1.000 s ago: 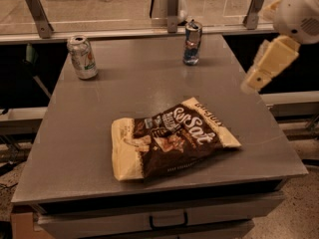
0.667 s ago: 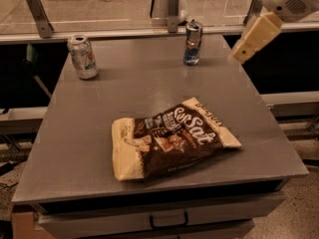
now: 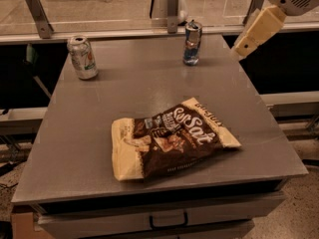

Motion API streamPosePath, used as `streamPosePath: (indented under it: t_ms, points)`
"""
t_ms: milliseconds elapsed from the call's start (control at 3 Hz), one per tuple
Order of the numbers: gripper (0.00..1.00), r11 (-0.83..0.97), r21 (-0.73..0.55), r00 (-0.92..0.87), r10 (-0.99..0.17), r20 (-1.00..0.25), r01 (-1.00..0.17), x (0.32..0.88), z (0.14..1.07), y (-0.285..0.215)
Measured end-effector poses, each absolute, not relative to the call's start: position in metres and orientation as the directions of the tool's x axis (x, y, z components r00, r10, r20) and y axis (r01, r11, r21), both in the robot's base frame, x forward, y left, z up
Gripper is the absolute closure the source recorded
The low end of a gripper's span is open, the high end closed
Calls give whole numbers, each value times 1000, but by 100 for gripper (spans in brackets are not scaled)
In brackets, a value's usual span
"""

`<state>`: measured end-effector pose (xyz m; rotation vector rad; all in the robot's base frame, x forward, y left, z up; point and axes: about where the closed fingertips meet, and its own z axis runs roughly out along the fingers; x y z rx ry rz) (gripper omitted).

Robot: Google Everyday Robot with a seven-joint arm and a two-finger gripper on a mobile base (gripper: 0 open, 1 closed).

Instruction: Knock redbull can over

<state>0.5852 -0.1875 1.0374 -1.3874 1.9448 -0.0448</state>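
Gripper (image 3: 242, 47) near one redbull can (image 3: 192, 43); one wider can (image 3: 83, 58), one bag (image 3: 172, 138).

Jaws off far-right corner of tabletop (image 3: 149, 93). On it: redbull can (image 3: 192, 43) near their left, silver can (image 3: 82, 58) far left of them, snack bag (image 3: 169, 139) well forward-left.

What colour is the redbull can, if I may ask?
The redbull can is blue and silver in camera view; gripper upper right.

My gripper (image 3: 242, 47) hangs at the far right edge of the table (image 3: 139, 88), near the upright redbull can (image 3: 192, 44), not touching it.
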Motion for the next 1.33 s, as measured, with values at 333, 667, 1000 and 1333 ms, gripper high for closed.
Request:
streamPosePath:
  t_ms: [333,667,1000,1333]
  points:
    - [0,481,-382,-172,-770,-614,-789,608,1024,-187]
    - [0,578,-289,-218,-651,-728,-763,651,992,-192]
    - [0,611,-213,-222,-556,-801,-762,692,961,-191]
    - [0,581,-159,-187,-489,-852,-798,726,932,-183]
